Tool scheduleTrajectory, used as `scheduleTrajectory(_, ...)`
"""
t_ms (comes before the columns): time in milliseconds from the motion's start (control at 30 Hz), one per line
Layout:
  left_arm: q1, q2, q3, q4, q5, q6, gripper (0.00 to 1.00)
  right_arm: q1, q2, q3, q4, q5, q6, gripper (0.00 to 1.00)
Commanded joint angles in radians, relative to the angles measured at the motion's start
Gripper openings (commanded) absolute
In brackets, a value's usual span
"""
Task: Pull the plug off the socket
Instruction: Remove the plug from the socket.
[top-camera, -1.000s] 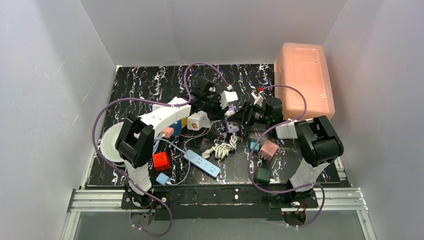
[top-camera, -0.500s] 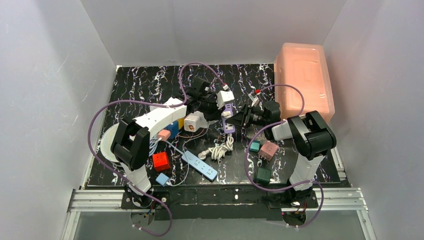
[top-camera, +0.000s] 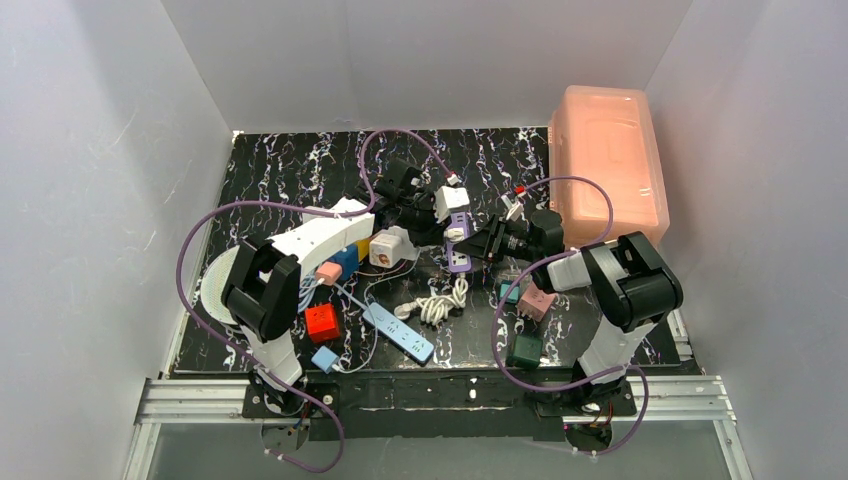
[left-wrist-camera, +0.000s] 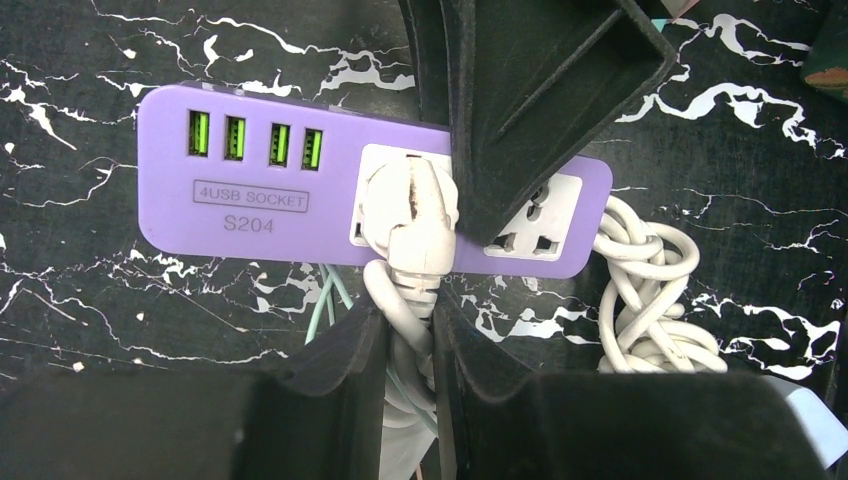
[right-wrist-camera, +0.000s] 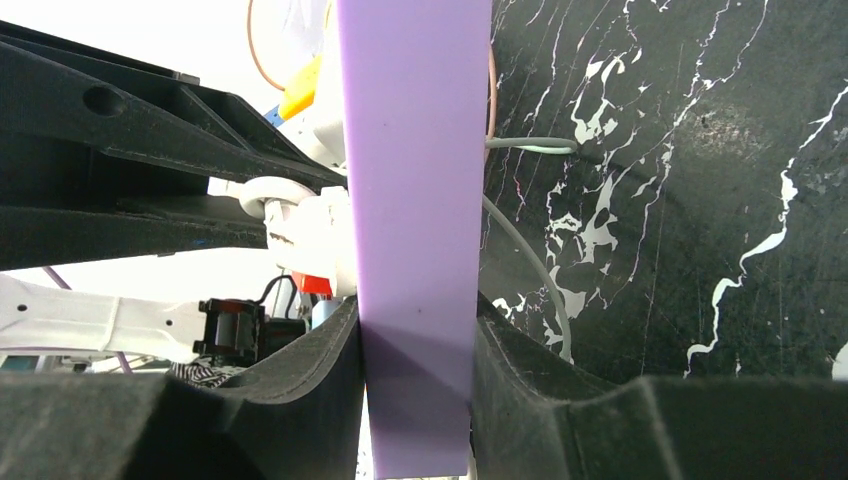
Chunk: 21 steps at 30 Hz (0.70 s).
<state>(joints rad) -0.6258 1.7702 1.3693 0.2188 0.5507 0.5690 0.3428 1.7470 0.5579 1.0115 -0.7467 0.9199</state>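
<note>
A short purple strip with USB ports has a white plug seated in one outlet. My left gripper is shut on the plug's strain relief and cord just below it. My right gripper is shut across the purple strip's edge; one of its fingers covers part of the strip's face. In the top view both grippers meet at this strip mid-table. The socket is this purple strip, held in my right gripper.
A pink bin stands at the back right. A slim light-blue strip, a coiled white cord, a white cube adapter, red, pink and dark green adapters lie around.
Both grippers and the purple strip drifted a little left and back, then toward me again. The right arm's elbow swung. Both holds are unchanged and the plug stays seated.
</note>
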Motion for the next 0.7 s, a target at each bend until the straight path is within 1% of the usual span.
scheduleTrajectory(0, 0.000, -0.118, -0.004, 0.022, 0.061, -0.008, 0.00, 0.009, 0.016, -0.017, -0.009, 0.033, 0.054, 0.01)
scheduleTrajectory(133, 0.007, -0.128, -0.013, 0.032, 0.062, -0.021, 0.00, 0.009, 0.043, -0.020, -0.037, 0.067, 0.076, 0.01)
scheduleTrajectory(300, 0.035, -0.129, 0.006, 0.045, 0.058, -0.098, 0.00, 0.008, 0.027, -0.038, -0.076, 0.103, 0.049, 0.01)
scheduleTrajectory(433, 0.044, -0.134, 0.012, 0.038, 0.074, -0.121, 0.00, 0.000, 0.022, -0.037, -0.114, 0.119, 0.034, 0.01)
scheduleTrajectory(533, 0.046, -0.145, 0.003, 0.031, 0.095, -0.117, 0.00, -0.012, 0.016, -0.037, -0.141, 0.131, 0.035, 0.01)
scheduleTrajectory(667, 0.046, -0.158, -0.021, 0.012, 0.129, -0.095, 0.00, -0.028, -0.004, -0.017, -0.253, 0.166, 0.023, 0.01)
